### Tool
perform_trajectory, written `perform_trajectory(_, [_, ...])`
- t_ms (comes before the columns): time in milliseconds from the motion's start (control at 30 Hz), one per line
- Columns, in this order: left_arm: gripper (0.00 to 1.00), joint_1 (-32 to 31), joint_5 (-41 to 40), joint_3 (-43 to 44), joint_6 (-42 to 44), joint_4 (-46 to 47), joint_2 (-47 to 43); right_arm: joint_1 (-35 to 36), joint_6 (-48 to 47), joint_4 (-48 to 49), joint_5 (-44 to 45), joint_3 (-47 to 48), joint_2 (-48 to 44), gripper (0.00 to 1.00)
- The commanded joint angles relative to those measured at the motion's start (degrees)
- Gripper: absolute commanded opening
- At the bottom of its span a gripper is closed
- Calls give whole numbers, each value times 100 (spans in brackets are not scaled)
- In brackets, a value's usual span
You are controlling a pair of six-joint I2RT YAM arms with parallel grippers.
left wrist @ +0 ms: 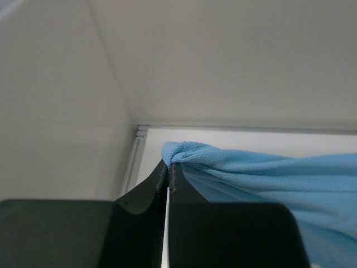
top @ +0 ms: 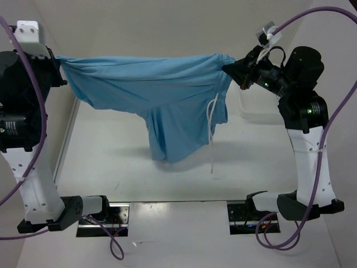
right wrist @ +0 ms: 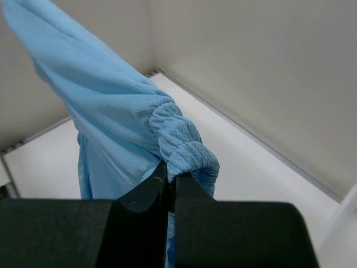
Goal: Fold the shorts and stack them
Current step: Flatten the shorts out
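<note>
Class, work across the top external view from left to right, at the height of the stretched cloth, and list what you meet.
The left gripper, shut → light sky-blue soft fabric shorts, stretched between the arms → right gripper, shut → white plastic mesh basket.

White table point(top: 111, 162), basket point(top: 257, 105) far right

The scene is lit evenly and fairly brightly from above, and the matte white table point(top: 111, 162) is rendered uniformly pale. A faint, soft-edged shadow is cast on it beneath the hanging light sky-blue soft fabric shorts point(top: 167, 95). The left gripper's black fingers point(left wrist: 139, 195) and the right gripper's black fingers point(right wrist: 139, 192), nearest the lenses, are rendered dark and slightly soft, while the fabric's weave is resolved sharply.
</note>
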Motion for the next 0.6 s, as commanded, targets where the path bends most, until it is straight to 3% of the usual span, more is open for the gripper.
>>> perform_trajectory(0, [0, 282, -651, 499, 23, 312, -87, -109, 622, 379, -666, -221, -392, 0])
perform_trajectory(167, [0, 415, -310, 966, 23, 313, 526, -109, 1499, 905, -1070, -1151, -612, 0])
perform_trajectory(300, [0, 415, 797, 1027, 23, 154, 1177, -109, 1941, 1547, -1001, -2441, -665, 0])
perform_trajectory(400, [0, 415, 1703, 774, 23, 5, 1731, -109, 1994, 1838, -555, -2961, -420, 0])
perform_trajectory(567, [0, 178, 1827, -342, 23, 145, 2625, -109, 1994, 2311, 62, -3534, 107, 0])
